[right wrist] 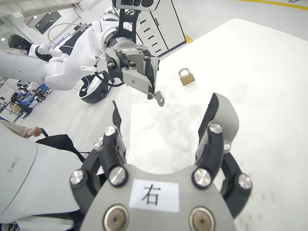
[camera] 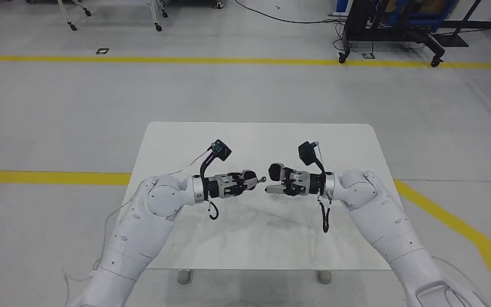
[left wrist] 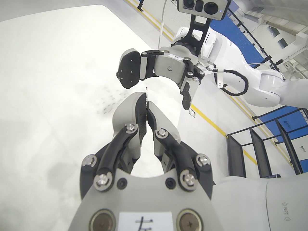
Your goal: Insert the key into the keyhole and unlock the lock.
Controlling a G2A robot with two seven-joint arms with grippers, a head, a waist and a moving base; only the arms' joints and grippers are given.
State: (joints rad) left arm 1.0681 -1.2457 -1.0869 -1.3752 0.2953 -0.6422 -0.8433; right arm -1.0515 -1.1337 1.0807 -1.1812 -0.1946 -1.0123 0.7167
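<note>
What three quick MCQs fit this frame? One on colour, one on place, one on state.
1. The padlock on the table has a body that is:
A red
B brass-gold
C black

2. The key is:
A pinched in the left tool
B lying flat on the table
C seated in the padlock's keyhole

3. The right tool is:
A shut on the key
B shut on the padlock
C open and empty

Answers:
1 B: the right wrist view shows a brass-gold body under a silver shackle.
2 A: the key sticks out of the shut left tool, above the table.
3 C: it stands spread wide with nothing in it.
</note>
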